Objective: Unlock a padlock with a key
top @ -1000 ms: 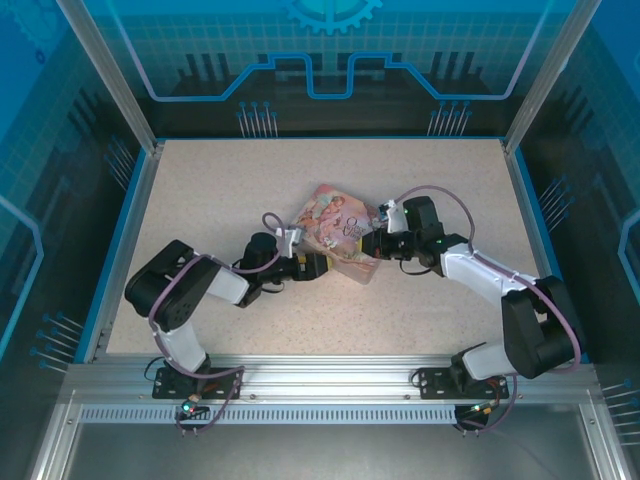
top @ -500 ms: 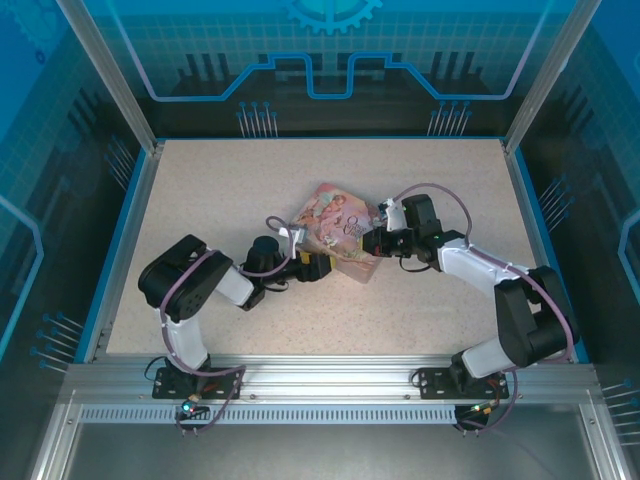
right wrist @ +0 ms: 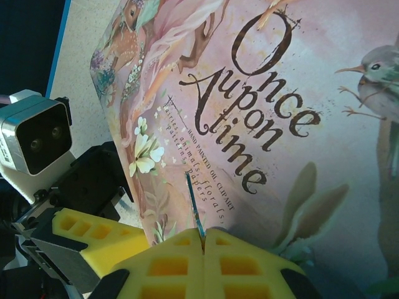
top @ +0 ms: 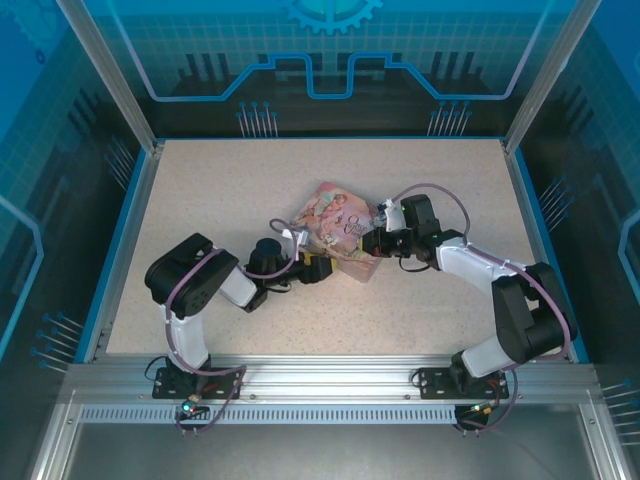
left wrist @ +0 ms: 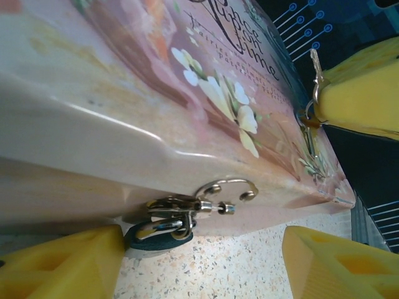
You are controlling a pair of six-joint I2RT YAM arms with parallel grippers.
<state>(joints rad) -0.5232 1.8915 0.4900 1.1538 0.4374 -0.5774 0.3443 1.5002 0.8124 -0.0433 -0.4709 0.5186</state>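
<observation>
Your job here is to pin the padlock (left wrist: 159,229) before the key (right wrist: 195,208) goes anywhere near it. The padlock hangs from the metal loop (left wrist: 232,185) on the side wall of the pink tin box (top: 335,222), low down and just above the worktop (top: 230,200). Its dark blue body lies just beside one yellow pad (left wrist: 62,265) of the left jaws, perhaps touching it. The other pad (left wrist: 340,261) is well apart, so the left jaws are spread and grasp nothing. Close them squarely on the body alone, not on the shackle or the loop, because I judge so small a lock will swivel out if you nip it at a corner. I cannot tell which way the keyhole faces, so settle that from the left wrist view first. The right jaws are clenched on the key, pads (right wrist: 174,261) pressed together and the thin blade sticking out over the box lid. Hold the key off until the lock is fixed, then line the blade up with the keyhole rather than pushing in at an angle. The left arm is folded low over the worktop, its forearm running rightward to the box's near edge. The right arm reaches in from the right, wrist bent toward the box's right corner.
</observation>
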